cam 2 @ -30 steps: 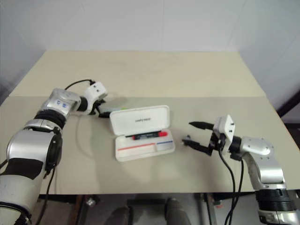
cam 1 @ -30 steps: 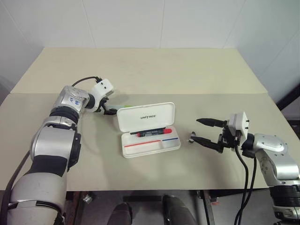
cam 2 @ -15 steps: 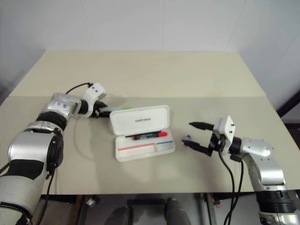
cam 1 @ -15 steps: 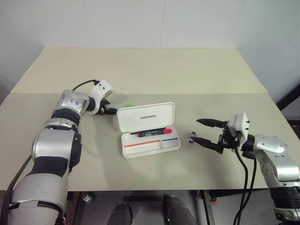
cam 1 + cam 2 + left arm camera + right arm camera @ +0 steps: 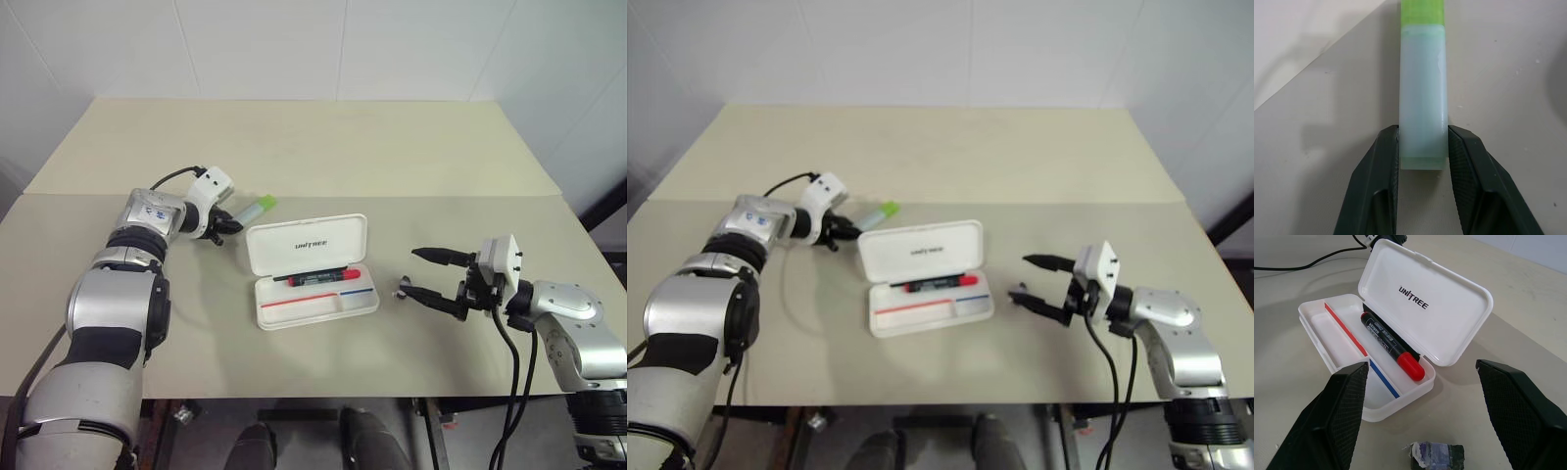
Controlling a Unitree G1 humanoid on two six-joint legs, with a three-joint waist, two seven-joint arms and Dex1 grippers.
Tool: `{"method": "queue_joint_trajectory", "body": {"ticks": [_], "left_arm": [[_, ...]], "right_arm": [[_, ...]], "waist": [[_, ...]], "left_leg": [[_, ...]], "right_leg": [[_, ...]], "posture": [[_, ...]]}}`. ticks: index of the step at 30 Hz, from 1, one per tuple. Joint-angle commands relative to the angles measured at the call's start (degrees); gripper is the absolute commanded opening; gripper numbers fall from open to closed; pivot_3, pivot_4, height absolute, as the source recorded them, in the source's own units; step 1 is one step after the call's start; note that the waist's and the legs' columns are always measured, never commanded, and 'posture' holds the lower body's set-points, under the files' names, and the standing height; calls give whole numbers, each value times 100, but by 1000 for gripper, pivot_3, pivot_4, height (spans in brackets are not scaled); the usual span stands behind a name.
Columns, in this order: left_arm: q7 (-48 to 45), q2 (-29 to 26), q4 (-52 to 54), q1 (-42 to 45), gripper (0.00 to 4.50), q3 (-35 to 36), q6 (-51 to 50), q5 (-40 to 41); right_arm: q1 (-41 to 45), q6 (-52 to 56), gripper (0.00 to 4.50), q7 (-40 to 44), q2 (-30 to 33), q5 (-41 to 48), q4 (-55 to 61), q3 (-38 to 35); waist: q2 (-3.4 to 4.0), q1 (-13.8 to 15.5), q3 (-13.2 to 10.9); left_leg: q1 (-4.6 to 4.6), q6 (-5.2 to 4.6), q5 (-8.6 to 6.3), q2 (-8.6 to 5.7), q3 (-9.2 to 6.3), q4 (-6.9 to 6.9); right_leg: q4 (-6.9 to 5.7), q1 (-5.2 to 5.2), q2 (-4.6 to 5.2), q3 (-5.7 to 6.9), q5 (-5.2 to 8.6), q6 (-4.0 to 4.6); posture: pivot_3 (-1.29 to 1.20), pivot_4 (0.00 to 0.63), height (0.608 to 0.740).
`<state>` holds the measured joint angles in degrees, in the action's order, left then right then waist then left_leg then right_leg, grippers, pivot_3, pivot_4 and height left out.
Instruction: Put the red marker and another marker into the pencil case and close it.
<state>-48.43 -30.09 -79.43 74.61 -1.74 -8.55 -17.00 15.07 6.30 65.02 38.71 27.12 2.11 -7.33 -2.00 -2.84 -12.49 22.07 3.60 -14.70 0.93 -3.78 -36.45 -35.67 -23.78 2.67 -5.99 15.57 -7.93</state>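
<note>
Left hand [image 5: 1422, 147] clamped on pale end of highlighter [image 5: 1422, 93]; green cap cut off in wrist view, whole in head view. Pencil case [image 5: 313, 279] right of that hand, lid up, red marker [image 5: 1391, 347] inside. Right hand [image 5: 423, 273] spread wide, holding nothing; small dark scrap [image 5: 1437, 456] between fingertips on worktop [image 5: 294, 147], hard to identify.

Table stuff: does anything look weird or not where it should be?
One small dark scrap lies loose on the table beside the open pencil case, near the right gripper. It looks torn and belongs to nothing.
</note>
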Motion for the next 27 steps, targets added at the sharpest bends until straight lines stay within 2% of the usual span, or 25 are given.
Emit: {"method": "queue_joint_trajectory", "body": {"ticks": [1, 9, 14, 22, 27], "left_arm": [[-100, -166, 144, 117, 1063, -81, 268, -53], [-158, -205, 144, 143, 1063, -115, 361, -30], [-822, -662, 419, 336, 1063, -36, 924, 168], [-982, -753, 573, 532, 1063, -42, 1055, 286], [-1542, -780, 921, 601, 1063, 137, 1250, 611]], "right_arm": [[49, -49, 4500, -24, 85, 99, 151, -206], [42, -55, 4500, -23, 84, 100, 148, -206], [456, -136, 4500, 178, 36, 26, -322, -50], [756, -220, 4500, 310, -96, -56, -599, 83], [742, -225, 4500, 290, -95, -51, -556, 53]], "waist": [[0, -6, 0], [0, -8, 0], [-3, -50, -2], [-3, -4, -2], [-3, -7, -2]], "left_leg": [[0, 0, 0, 0, 0, 0], [0, 0, 0, 0, 0, 0], [0, 0, 0, 1, 2, 0], [4, 0, 0, -1, 1, 1], [4, 0, 0, -1, 1, 4]], "right_leg": [[0, 0, 0, 0, 0, 0], [0, 0, 0, 0, 0, 0], [-1, -2, -1, -1, -1, 0], [4, -1, 3, 0, -1, -3], [4, -2, 3, 1, -1, -2]], "posture": [[0, 150, 740], [0, 150, 740], [0, 150, 740], [0, 150, 740], [0, 150, 740]]}}
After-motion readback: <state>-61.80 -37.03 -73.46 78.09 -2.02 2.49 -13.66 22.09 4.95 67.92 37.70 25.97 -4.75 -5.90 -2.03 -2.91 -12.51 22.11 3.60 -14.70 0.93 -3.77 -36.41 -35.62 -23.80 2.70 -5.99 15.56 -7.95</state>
